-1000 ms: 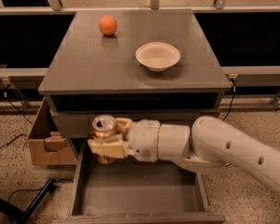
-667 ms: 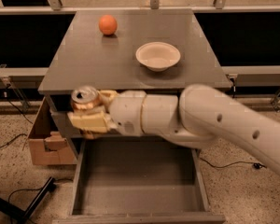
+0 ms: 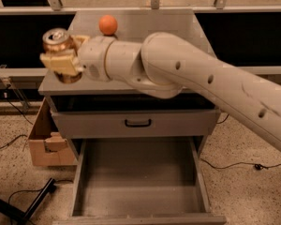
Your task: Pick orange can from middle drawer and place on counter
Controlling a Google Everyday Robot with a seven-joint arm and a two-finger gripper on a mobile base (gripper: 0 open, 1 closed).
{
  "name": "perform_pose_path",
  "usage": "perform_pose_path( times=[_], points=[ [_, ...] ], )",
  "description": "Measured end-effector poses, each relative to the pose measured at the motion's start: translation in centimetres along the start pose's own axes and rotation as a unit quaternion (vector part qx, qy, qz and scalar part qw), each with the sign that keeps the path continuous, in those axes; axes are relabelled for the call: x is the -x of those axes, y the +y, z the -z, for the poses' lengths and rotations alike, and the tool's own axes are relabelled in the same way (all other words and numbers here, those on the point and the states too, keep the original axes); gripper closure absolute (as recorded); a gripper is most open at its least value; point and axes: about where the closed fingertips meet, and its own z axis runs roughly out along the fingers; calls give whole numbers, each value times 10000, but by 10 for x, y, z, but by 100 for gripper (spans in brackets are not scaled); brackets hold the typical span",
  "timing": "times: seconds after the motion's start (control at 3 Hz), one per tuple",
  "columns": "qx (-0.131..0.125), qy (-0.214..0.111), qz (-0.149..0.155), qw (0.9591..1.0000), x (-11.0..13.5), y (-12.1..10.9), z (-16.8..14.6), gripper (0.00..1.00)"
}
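Note:
My gripper (image 3: 62, 60) is shut on the orange can (image 3: 58, 42), a small brownish-orange can with a silver top. It holds the can upright at the front left corner of the counter (image 3: 178, 22), over its left edge. My pale arm crosses the counter from the right and hides much of it. The middle drawer (image 3: 138, 177) stands pulled open below, its grey floor bare.
A round orange fruit (image 3: 108, 25) sits at the back of the counter. A closed drawer front with a black handle (image 3: 137, 123) is above the open drawer. A cardboard box (image 3: 46, 137) stands on the floor at the left, with cables around.
My gripper has lifted the can up and left, from the front of the cabinet to well above the counter. The arm now covers the white bowl.

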Motion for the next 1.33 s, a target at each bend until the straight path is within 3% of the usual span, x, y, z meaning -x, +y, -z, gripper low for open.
perform_pose_path(
  times=[0.33,0.67,1.0,1.33],
  points=[
    [-296,-126,81,9994,14,-38,-32,100],
    [-697,-142,-167,9973,-11,-93,-52,100],
    [-933,-134,-466,9945,-49,-135,-59,100],
    [-1071,81,-590,9925,-91,-156,-72,100]
  ],
)
